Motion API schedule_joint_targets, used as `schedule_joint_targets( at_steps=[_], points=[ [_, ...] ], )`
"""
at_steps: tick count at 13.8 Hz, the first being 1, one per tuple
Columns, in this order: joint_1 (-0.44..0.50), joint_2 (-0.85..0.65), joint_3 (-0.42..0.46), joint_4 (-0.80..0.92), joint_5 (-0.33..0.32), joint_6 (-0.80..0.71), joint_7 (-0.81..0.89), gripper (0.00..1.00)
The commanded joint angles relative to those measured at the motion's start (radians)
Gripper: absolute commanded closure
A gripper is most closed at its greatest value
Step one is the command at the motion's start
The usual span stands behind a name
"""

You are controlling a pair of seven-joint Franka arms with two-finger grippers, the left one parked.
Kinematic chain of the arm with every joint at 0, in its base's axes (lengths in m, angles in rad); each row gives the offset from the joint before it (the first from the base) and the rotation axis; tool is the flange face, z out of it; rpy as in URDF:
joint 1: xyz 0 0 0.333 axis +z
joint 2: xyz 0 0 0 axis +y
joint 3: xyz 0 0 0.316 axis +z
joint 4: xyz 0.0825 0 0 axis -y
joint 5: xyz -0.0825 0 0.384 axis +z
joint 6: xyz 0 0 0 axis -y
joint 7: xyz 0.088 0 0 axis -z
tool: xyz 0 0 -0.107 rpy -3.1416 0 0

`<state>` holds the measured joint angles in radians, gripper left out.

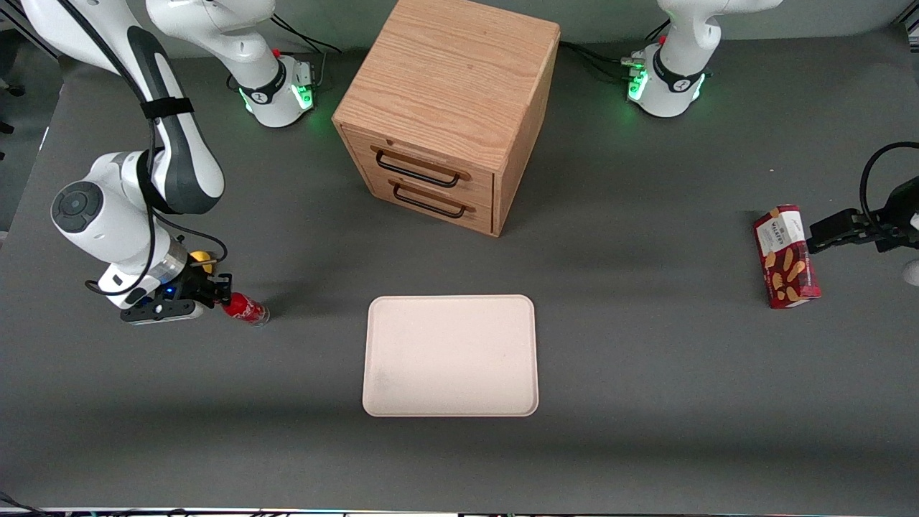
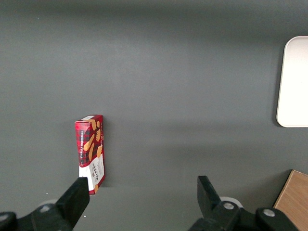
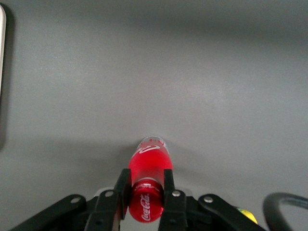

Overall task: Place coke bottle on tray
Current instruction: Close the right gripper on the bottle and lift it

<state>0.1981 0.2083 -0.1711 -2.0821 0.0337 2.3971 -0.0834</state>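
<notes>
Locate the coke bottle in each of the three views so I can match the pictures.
Front view: coke bottle at the working arm's end of the table, in the gripper, beside the tray.
Left wrist view: not in it.
Right wrist view: bottle between the fingers.
Shared landmark: the tray, its edge showing in both wrist views.

The right arm's end effector (image 3: 147,190) hangs low near the table, fingers (image 3: 122,188) clamped tight.
</notes>
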Motion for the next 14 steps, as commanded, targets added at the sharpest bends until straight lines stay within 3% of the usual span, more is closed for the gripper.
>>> schedule_joint_targets(
  at_steps=[1, 4, 8, 14],
  points=[
    [0.003, -0.033, -0.007, 0.165, 0.008, -0.241, -0.019, 1.00],
    [-0.005, -0.026, -0.007, 0.428, 0.009, -0.568, -0.018, 1.00],
    [-0.006, 0.002, -0.008, 0.719, 0.009, -0.882, -0.018, 1.00],
    [-0.008, 0.092, -0.018, 1.032, 0.000, -1.144, -0.015, 1.00]
  ],
)
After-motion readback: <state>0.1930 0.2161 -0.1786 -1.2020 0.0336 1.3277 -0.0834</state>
